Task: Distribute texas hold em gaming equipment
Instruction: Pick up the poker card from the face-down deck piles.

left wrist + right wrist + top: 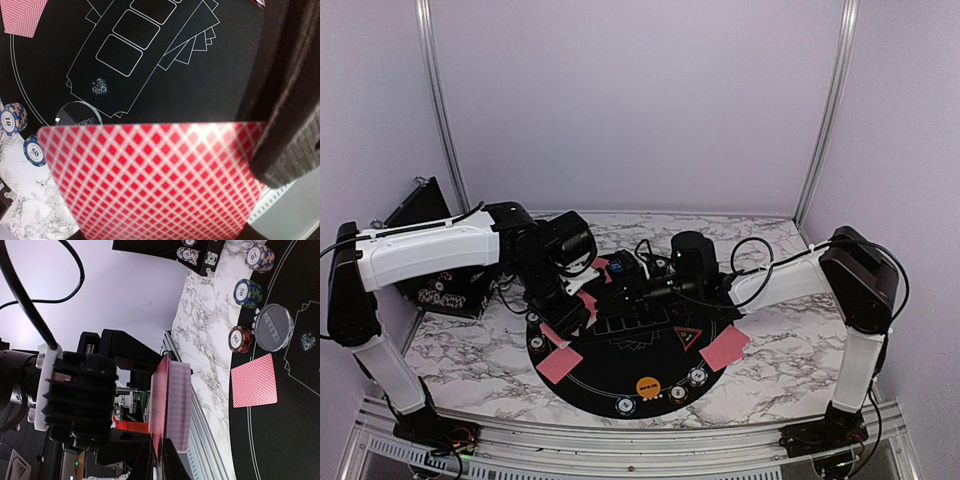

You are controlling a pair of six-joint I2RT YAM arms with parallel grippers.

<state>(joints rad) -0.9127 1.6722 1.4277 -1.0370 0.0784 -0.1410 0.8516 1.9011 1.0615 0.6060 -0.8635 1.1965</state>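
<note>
round black mat (600,375) with white printed card outlines lies on white-grey marble table (460,350). black box (450,295) with white lettering at table's far left. metal rail (620,440) along near edge. lilac walls (640,100) behind.

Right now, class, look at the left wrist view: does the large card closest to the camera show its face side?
No, the card shows only its red diamond-patterned back to the camera.

Left gripper (582,300) clamps the deck (178,405) while right gripper (159,462) pinches 1 outer card (158,405).
</note>
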